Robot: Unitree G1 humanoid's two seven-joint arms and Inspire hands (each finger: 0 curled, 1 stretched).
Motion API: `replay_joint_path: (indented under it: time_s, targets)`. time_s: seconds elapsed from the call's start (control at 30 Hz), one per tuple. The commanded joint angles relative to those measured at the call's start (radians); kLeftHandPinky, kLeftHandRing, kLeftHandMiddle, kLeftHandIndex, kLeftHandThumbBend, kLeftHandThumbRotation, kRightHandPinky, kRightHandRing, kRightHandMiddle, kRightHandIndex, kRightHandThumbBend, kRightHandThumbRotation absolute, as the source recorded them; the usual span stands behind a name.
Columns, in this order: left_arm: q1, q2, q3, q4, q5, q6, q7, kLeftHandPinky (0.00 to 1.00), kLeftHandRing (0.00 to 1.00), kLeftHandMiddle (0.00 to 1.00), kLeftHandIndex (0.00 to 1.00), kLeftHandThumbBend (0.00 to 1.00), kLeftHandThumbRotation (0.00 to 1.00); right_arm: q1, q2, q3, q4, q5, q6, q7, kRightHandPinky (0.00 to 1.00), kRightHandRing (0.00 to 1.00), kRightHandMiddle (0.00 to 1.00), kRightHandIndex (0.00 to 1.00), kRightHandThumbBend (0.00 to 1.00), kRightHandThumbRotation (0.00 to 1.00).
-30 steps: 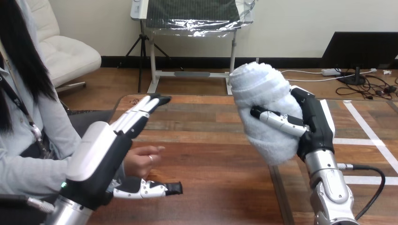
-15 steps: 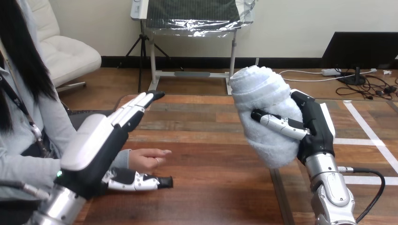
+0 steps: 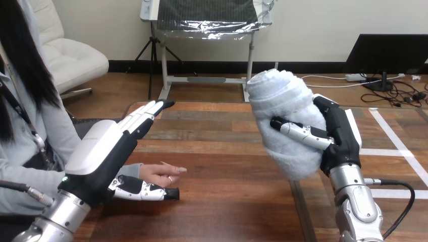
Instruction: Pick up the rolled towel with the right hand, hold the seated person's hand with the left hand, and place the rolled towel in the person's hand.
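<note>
A white rolled towel (image 3: 285,123) stands upright above the table's right half, with my right hand (image 3: 337,136) shut on it, thumb across its front. My left hand (image 3: 108,151) is open at the lower left, fingers straight and pointing away, thumb low near the table. The person's hand (image 3: 161,174) lies on the table between my left hand's fingers and thumb, just above the thumb. I see no finger of mine curled round the person's hand.
The wooden table (image 3: 227,171) stretches between both arms, with a dark seam (image 3: 298,212) running down its right part. The person sits at the left side, a grey sleeve (image 3: 30,176) behind my left arm.
My left hand has shifted slightly to the left. The person's hand has stretched forward along the table. The towel and right hand have barely moved.
</note>
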Motion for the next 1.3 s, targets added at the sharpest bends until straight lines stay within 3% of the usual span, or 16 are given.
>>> replay_joint_path:
  time_s: [0.0,0.23,0.63,0.93,1.27]
  targets:
    - [-0.081,0.032,-0.02,0.051,0.006,0.004,0.016,0.85,0.94,0.95,0.93,1.0,0.24,-0.045,0.009,-0.022,-0.073,0.026,-0.035,0.007,0.34,0.4,0.47,0.45,0.84,0.0]
    - [-0.103,0.055,-0.043,0.086,0.028,0.033,0.008,0.85,0.93,0.95,0.94,1.0,0.25,-0.04,0.01,-0.018,-0.081,0.024,-0.035,0.001,0.34,0.4,0.46,0.45,0.83,0.0]
    - [-0.169,0.087,-0.091,0.222,0.055,0.025,0.022,0.83,0.91,0.93,0.93,1.0,0.24,-0.03,0.012,-0.018,-0.098,0.028,-0.028,0.004,0.34,0.4,0.46,0.45,0.83,0.0]
    - [-0.227,0.113,-0.136,0.333,0.102,0.016,0.053,0.81,0.89,0.9,0.89,1.0,0.25,-0.024,0.016,-0.024,-0.11,0.045,-0.031,0.031,0.34,0.4,0.46,0.45,0.82,0.0]
    - [-0.291,0.127,-0.189,0.459,0.142,0.033,0.081,0.8,0.86,0.87,0.86,1.0,0.22,-0.015,0.017,-0.023,-0.135,0.041,-0.024,0.025,0.33,0.4,0.46,0.45,0.82,0.0]
